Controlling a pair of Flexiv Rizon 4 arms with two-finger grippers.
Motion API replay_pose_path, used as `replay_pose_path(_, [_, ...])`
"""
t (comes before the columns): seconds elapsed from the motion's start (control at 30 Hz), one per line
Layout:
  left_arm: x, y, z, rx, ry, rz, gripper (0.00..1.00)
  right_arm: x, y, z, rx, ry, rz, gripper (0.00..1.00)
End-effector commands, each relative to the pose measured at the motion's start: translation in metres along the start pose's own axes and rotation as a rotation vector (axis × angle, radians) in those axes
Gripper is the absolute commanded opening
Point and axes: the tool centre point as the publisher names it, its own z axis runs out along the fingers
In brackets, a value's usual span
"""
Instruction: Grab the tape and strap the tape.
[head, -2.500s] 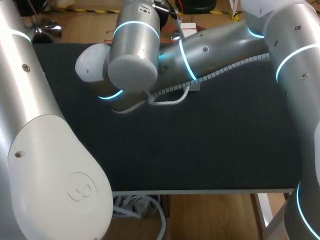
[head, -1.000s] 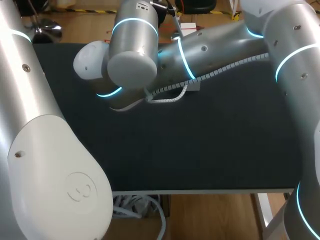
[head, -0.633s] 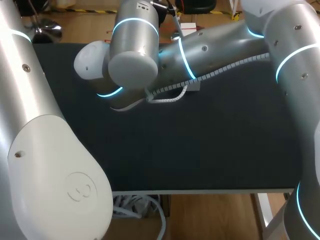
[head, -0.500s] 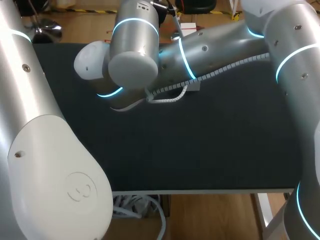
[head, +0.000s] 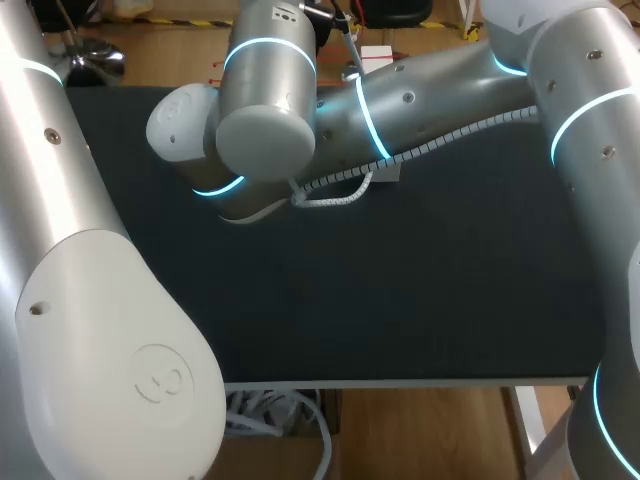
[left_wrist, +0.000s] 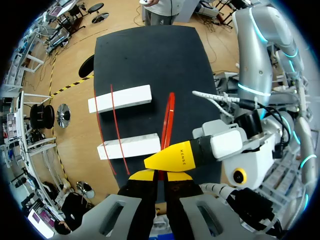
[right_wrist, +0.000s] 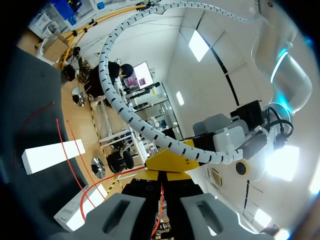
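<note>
The tape is a thin red strap (left_wrist: 168, 112). In the left wrist view it runs from between my left gripper's (left_wrist: 160, 173) shut yellow tips out over the black table, and a thinner red line (left_wrist: 100, 127) loops around two white blocks (left_wrist: 120, 98) (left_wrist: 129, 146). One yellow finger (left_wrist: 177, 155) of my right gripper crosses just ahead of the left one. In the right wrist view my right gripper (right_wrist: 161, 175) is shut on the red strap (right_wrist: 159, 207), which trails past the white blocks (right_wrist: 52, 155). In the head view both grippers are out of the picture.
The black table (head: 400, 280) spreads wide in front of the arms. A white block (head: 376, 55) shows at the far edge behind my right arm, whose corrugated cable (head: 340, 190) hangs low over the tabletop.
My right arm's wrist has shifted slightly toward the far side. Both grippers stay shut on the strap.
</note>
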Motion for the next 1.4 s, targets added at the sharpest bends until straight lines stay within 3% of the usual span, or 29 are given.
replay_pose_path(0.03, [-0.0025, -0.0013, -0.0021, -0.005, 0.006, 0.0, 0.0, -0.0018, 0.0015, -0.0005, 0.003, 0.003, -0.001, 0.0])
replay_pose_path(1.03, [-0.0025, -0.0013, -0.0021, -0.005, 0.006, 0.0, 0.0, -0.0037, 0.002, -0.003, 0.005, -0.007, 0.017, 0.0])
replay_pose_path(1.1, [-0.0025, -0.0013, -0.0021, -0.005, 0.006, 0.0, 0.0, -0.0041, 0.002, -0.003, -0.006, -0.005, 0.029, 1.0])
replay_pose_path(1.4, [-0.0025, -0.0013, -0.0021, -0.005, 0.006, 0.0, 0.0, -0.005, 0.0025, -0.0093, -0.08, 0.005, 0.031, 1.0])
